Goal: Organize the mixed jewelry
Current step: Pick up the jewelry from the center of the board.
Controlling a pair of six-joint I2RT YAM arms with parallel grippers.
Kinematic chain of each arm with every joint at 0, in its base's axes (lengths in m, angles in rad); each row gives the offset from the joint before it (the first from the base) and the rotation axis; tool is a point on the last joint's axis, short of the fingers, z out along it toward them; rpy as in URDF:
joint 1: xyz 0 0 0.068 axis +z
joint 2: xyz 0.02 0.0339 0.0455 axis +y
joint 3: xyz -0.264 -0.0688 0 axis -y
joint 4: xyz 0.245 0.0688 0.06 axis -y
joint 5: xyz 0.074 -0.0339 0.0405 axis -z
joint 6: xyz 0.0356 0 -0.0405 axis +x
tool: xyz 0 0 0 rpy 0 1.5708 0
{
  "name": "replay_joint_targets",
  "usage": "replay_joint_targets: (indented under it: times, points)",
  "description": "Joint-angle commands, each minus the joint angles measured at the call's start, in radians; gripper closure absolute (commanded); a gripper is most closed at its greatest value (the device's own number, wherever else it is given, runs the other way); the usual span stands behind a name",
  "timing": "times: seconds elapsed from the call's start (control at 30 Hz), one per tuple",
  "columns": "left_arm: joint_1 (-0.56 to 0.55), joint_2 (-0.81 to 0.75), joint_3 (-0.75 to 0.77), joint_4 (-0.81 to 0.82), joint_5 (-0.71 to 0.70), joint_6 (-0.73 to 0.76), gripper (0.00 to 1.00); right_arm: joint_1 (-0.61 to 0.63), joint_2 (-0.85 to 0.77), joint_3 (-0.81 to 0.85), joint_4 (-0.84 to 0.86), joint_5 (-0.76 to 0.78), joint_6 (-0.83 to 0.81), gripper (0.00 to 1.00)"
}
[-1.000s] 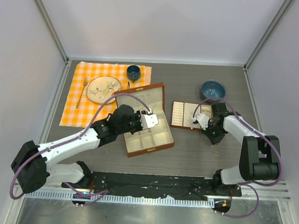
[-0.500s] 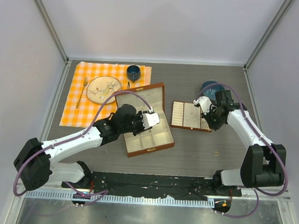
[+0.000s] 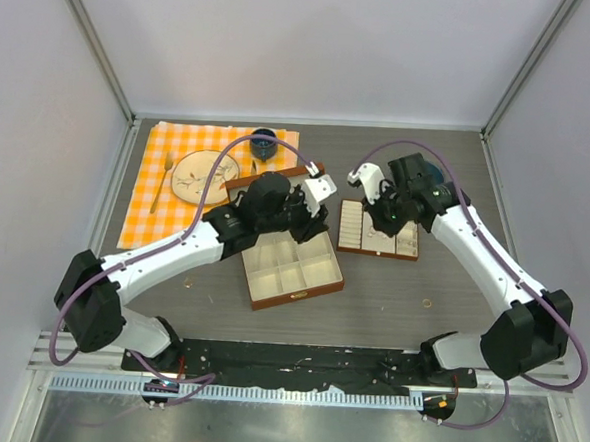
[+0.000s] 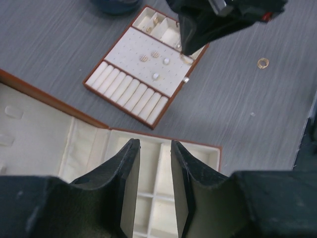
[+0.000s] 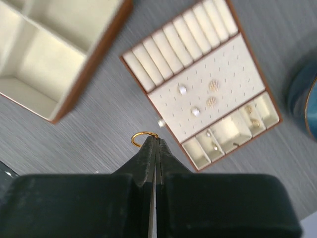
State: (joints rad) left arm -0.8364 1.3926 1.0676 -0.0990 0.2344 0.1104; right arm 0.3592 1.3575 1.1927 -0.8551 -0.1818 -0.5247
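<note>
Right pincer point(image 5: 151, 142) clenched on thin gold ring point(image 5: 141, 133) at its tips, seen against grey surface point(image 5: 89, 134) just beside edge of flat brown tray with cream ring rolls and stud panel point(image 5: 198, 79). Left pincer point(image 4: 154, 148) part-released, nothing between fingers, above open brown box with cream compartments point(image 4: 208, 156). Second gold ring point(image 4: 262, 62) lies on surface, apart from tray.

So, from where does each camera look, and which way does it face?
Top external: above, behind the bases, looking down on the table; both arms show.
Left wrist: looks past the open left hand at the brown box and tray; the right hand shows.
Right wrist: looks down past its shut hand, pinching a gold ring.
All three share the tray.
</note>
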Motion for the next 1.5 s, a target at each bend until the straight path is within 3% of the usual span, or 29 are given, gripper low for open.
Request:
replay_joint_targets:
  times: [0.0, 0.23, 0.57, 0.83, 1.17, 1.47]
  points:
    - [-0.003, 0.045, 0.078, 0.024, 0.062, -0.23, 0.63, 0.046, 0.028, 0.122, 0.037, -0.001, 0.13, 0.99]
    - [-0.001, 0.072, 0.088, 0.071, 0.048, -0.31, 0.57, 0.052, 0.074, 0.238, 0.065, -0.011, 0.23, 0.99]
    - [-0.001, 0.137, 0.175, 0.059, 0.037, -0.362, 0.48, 0.057, 0.083, 0.262, 0.117, -0.073, 0.351, 0.99]
    - [-0.003, 0.201, 0.27, 0.009, -0.004, -0.396, 0.47, 0.057, 0.08, 0.26, 0.126, -0.14, 0.391, 0.99]
    - [-0.001, 0.223, 0.285, -0.002, -0.073, -0.376, 0.46, 0.057, 0.057, 0.243, 0.142, -0.162, 0.413, 0.99]
    - [0.007, 0.247, 0.331, -0.022, -0.056, -0.377, 0.5, 0.057, 0.04, 0.231, 0.137, -0.165, 0.411, 0.99]
